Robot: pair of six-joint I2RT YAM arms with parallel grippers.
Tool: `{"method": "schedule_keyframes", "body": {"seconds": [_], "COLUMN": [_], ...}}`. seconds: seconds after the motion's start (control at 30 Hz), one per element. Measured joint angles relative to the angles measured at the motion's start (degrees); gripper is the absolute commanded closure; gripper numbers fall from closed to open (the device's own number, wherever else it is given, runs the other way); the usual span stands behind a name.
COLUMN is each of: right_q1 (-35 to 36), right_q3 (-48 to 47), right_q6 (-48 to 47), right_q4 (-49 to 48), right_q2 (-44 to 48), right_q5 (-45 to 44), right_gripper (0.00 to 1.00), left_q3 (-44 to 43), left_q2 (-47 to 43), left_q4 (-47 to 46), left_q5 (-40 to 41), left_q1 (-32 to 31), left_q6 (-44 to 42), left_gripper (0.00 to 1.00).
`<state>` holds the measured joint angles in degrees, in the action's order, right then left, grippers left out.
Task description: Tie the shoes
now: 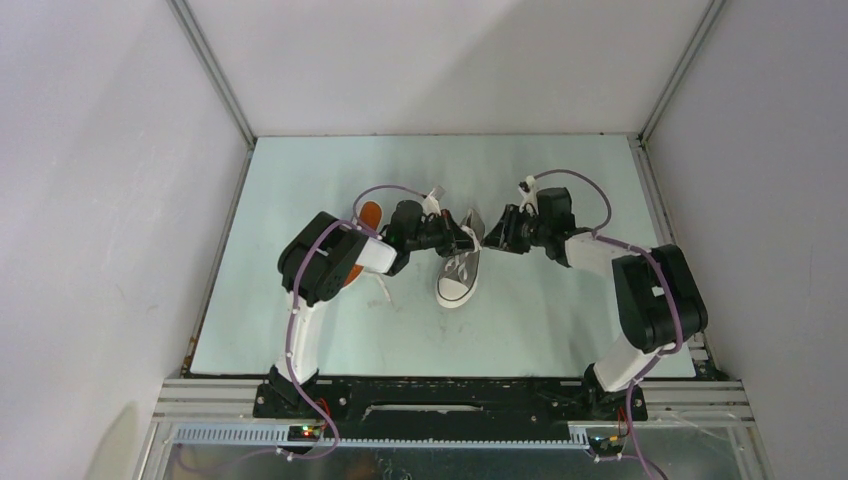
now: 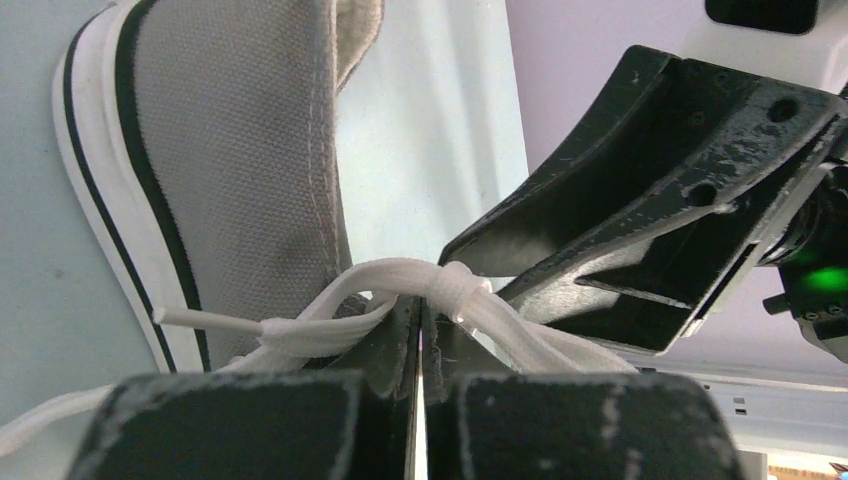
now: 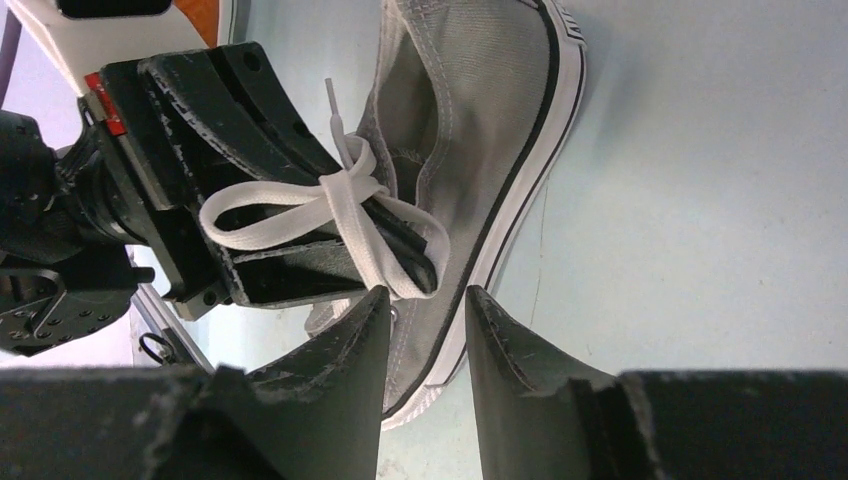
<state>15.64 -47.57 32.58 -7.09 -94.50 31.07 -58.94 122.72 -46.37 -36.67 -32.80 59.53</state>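
One grey shoe point(image 1: 459, 272) lies mid-table, its white toe cap toward the arms; it also shows in the left wrist view point(image 2: 240, 170) and the right wrist view point(image 3: 480, 120). Its white lace point(image 3: 350, 200) is knotted into loops. My left gripper point(image 1: 468, 238) is shut, and the lace knot point(image 2: 455, 282) is wrapped tight across its fingertips. My right gripper point(image 1: 496, 234) is open and empty, its tips point(image 3: 425, 300) just beside the shoe's side and the lace loop. The second shoe point(image 1: 371, 214) shows its orange sole behind the left arm and is mostly hidden.
A loose white lace point(image 1: 381, 291) trails on the pale mat point(image 1: 560, 320) by the left arm. Grey walls enclose the mat at the back and on both sides. A black rail point(image 1: 450, 400) carries the arm bases at the near edge.
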Motion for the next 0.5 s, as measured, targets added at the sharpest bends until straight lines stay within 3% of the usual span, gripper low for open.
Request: {"method": "schedule_keyframes", "body": {"seconds": [0.5], "right_q1": [0.1], "right_q3": [0.0], "right_q6": [0.4], "right_q4": [-4.5], "right_q2": [-4.2], "right_q5": [2.8], "right_gripper": [0.63], "left_q3": [0.0], "left_q2": [0.0], "left_q4": [0.1], "left_q5": [0.0], "left_q1": [0.2], "left_q6": [0.0], "left_gripper": [0.99]}}
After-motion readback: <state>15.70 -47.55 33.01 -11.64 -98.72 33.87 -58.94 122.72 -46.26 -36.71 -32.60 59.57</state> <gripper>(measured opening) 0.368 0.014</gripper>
